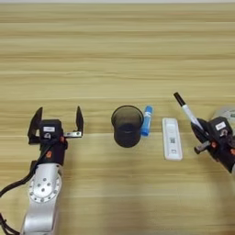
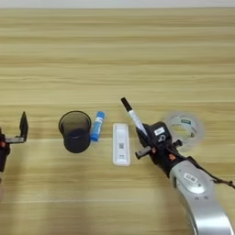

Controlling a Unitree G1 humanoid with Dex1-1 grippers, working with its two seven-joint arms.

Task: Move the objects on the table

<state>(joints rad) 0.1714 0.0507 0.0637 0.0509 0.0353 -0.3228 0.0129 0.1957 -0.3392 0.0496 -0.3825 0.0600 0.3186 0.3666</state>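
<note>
Right gripper [image 2: 143, 136] clenched on the marker [image 2: 132, 114], near the table's [image 1: 114, 46] right side, cap pointing up-left. Marker is light, stiff and slick, so I'd hold mid-barrel. Left gripper [image 1: 56, 123] released, fingers spread, parked toward the left edge. Mid-table row: cup [image 1: 127, 125], glue stick [image 1: 147, 120] touching its right side, white device [image 1: 172, 138] just beside. Clear tape roll [image 2: 184, 127] sits behind the right gripper.
</note>
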